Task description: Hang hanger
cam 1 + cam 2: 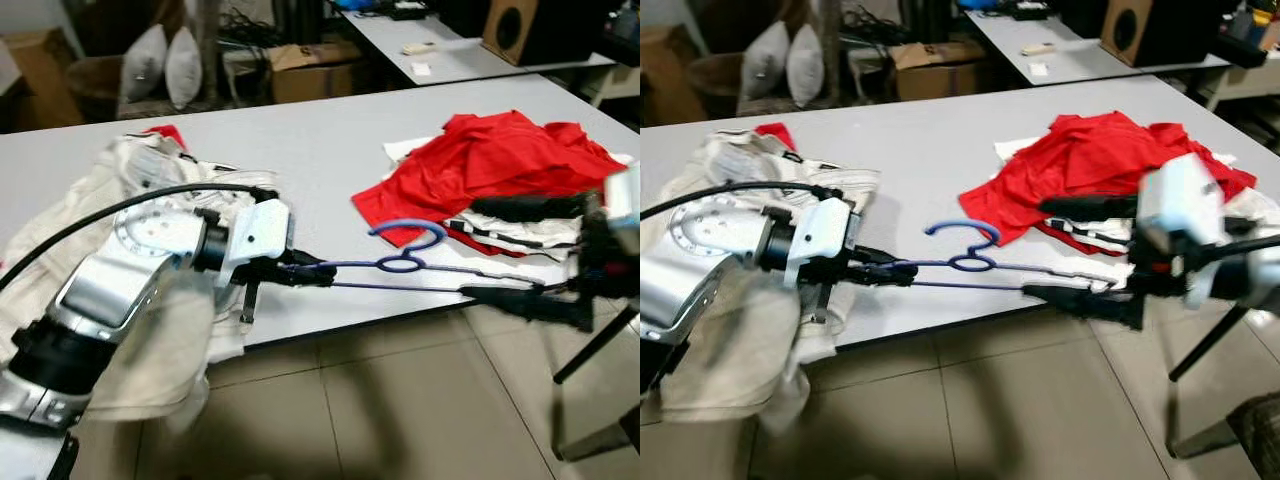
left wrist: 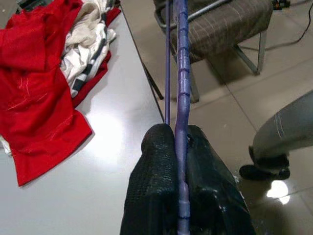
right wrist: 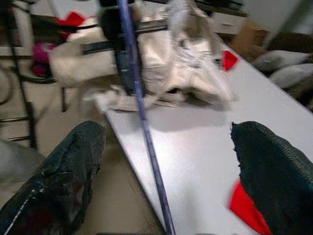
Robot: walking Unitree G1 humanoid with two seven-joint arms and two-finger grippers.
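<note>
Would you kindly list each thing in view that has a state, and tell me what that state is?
Blue hanger: held level over the table's front edge, hook pointing up, not hung.
Left gripper: shut on one end of the hanger.
Right gripper: open, fingers either side of the hanger's bar.
Red garment: crumpled on the table.
Cream garment: heaped at the table's left end, partly hanging off the edge.
Striped cloth: bunched under the red garment.

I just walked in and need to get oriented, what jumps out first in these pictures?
A blue hanger is stretched out level over the near edge of the grey table, with the left hand clamped on one end and the right hand open around the other. Behind it lies a bright red garment, and a cream garment lies at the table's left.
</note>
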